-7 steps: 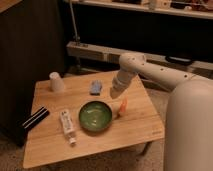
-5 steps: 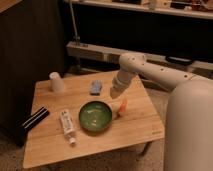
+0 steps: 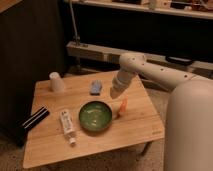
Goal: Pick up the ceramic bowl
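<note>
The ceramic bowl [image 3: 95, 116] is round, shallow and glossy green with a darker rim. It sits upright near the middle of the wooden table [image 3: 140, 127]. My white arm reaches in from the right, and the gripper [image 3: 120, 106] hangs just past the bowl's right rim, well above the table. A small orange object sits on the table below its tip. The gripper is beside the bowl, not around it.
A small white upturned cup [image 3: 56, 81] stands at the back left. A blue object [image 3: 96, 87] lies behind the bowl. A white tube [image 3: 67, 126] lies left of the bowl. A black bar [image 3: 35, 118] lies at the left edge. A dark cabinet stands to the left.
</note>
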